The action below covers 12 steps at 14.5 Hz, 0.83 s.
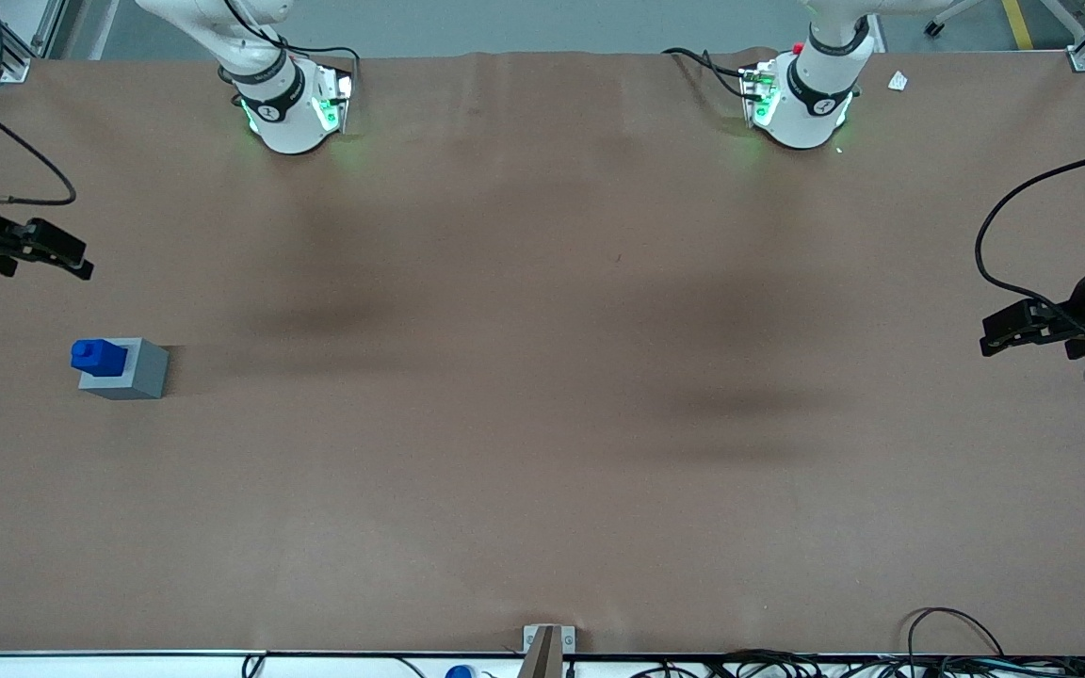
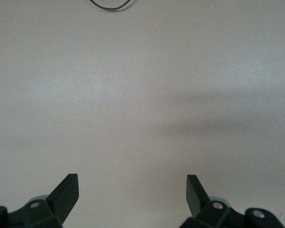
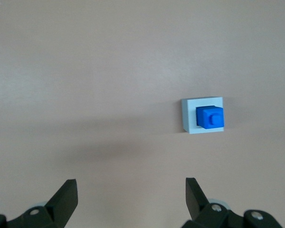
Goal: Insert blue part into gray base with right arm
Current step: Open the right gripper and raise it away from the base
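The blue part (image 1: 98, 356) stands in the top of the gray base (image 1: 149, 369), stud upward, toward the working arm's end of the table. In the right wrist view the blue part (image 3: 210, 117) fills the recess of the gray base (image 3: 189, 118). My right gripper (image 1: 83, 263) hovers apart from the base, farther from the front camera than it, touching neither. It is open, and the right wrist view shows only bare table between the gripper's (image 3: 131, 190) fingers.
The two arm pedestals (image 1: 290, 113) (image 1: 801, 104) stand at the table's edge farthest from the front camera. A small white scrap (image 1: 898, 81) lies near the parked arm's pedestal. A metal bracket (image 1: 547, 642) and loose cables (image 1: 957, 631) sit at the nearest edge.
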Motion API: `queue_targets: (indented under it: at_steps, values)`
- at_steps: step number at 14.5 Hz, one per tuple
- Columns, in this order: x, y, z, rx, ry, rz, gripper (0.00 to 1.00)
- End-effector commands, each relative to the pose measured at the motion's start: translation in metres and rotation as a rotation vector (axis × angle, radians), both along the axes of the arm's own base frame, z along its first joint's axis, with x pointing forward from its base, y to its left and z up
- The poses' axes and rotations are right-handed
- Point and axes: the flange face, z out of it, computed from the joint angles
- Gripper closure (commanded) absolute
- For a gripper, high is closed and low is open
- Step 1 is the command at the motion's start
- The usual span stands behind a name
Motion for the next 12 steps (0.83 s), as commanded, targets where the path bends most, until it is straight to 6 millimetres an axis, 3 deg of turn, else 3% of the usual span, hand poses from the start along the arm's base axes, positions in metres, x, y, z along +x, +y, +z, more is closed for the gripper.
queue_targets:
  at_steps: [1, 3, 5, 12]
  values:
    - [-0.013, 0.031, 0.01, 0.014, -0.007, -0.019, 0.0]
    - [-0.016, 0.054, 0.016, 0.014, 0.014, -0.066, 0.0]
    - [-0.019, 0.069, 0.038, 0.014, 0.023, -0.043, 0.0]
    - [-0.021, 0.055, 0.075, 0.014, -0.01, 0.004, 0.0]
